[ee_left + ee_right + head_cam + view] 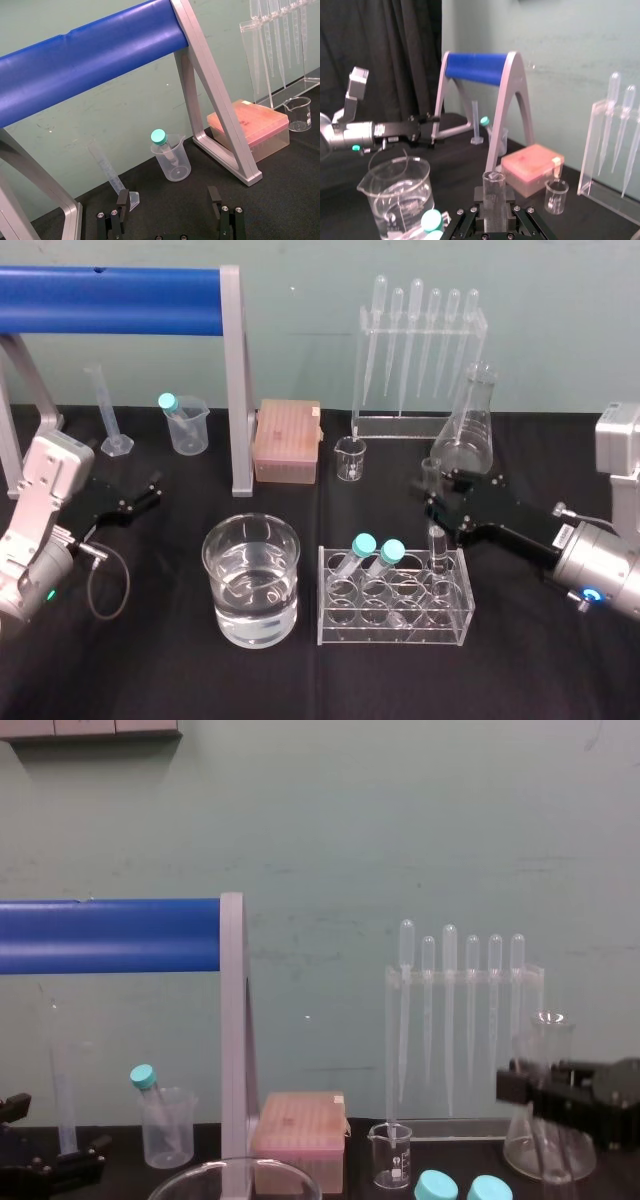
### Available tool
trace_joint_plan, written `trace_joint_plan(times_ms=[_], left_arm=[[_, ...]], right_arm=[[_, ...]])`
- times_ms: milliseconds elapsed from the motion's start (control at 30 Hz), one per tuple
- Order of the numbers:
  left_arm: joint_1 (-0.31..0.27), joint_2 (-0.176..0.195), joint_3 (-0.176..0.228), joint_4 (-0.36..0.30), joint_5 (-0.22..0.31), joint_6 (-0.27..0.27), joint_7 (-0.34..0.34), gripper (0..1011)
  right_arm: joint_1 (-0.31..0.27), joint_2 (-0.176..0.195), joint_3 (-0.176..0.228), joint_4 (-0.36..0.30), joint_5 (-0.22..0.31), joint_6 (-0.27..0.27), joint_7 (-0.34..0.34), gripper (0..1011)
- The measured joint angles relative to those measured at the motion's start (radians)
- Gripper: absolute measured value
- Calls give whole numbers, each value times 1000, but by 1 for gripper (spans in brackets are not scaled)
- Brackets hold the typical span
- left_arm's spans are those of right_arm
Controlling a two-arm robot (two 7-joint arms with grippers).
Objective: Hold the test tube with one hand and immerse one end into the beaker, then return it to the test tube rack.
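Note:
The clear, uncapped test tube stands upright in a back slot of the clear test tube rack, its rim rising above my right gripper. That gripper reaches in from the right and is shut on the tube's upper part. In the right wrist view the test tube sits squarely between the fingers of the right gripper. The wide beaker, part full of clear liquid, stands just left of the rack. My left gripper rests open at the far left, holding nothing.
Two teal-capped tubes lean in the rack's left slots. Behind stand a conical flask, a small glass beaker, a pipette stand, a pink tip box and a blue-barred frame. A plastic beaker stands back left.

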Motion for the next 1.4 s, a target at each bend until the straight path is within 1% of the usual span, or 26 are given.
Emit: trace_joint_plan(times_ms=[100, 200, 233, 367, 433, 567, 633, 733, 867, 1033, 1200, 1400], left_arm=[[0, 0, 0, 0, 0, 0, 0, 1000], [0, 0, 0, 0, 0, 0, 0, 1000], [0, 0, 0, 0, 0, 0, 0, 1000], [0, 0, 0, 0, 0, 0, 0, 1000], [0, 0, 0, 0, 0, 0, 0, 1000], [0, 0, 0, 0, 0, 0, 0, 1000], [0, 0, 0, 0, 0, 0, 0, 1000], [0, 0, 0, 0, 0, 0, 0, 1000], [0, 0, 0, 0, 0, 0, 0, 1000], [0, 0, 0, 0, 0, 0, 0, 1000], [0, 0, 0, 0, 0, 0, 0, 1000], [0, 0, 0, 0, 0, 0, 0, 1000]], right_arm=[[-6, -1, 17, -12, 11, -14, -1, 227], [-12, -1, 43, -36, 31, -27, -4, 227], [-12, -1, 43, -36, 31, -27, -4, 227], [-14, 0, 71, -60, 71, -36, 6, 227], [-10, -3, 79, -67, 94, -39, 21, 227], [5, -12, 82, -70, 129, -40, 42, 227], [23, -22, 76, -66, 143, -41, 56, 227], [47, -36, 64, -53, 150, -46, 70, 227], [103, -69, 31, -15, 152, -61, 93, 227], [151, -97, -1, 25, 147, -72, 111, 227], [174, -108, -22, 48, 139, -73, 114, 227], [172, -107, -21, 47, 139, -73, 114, 227]])
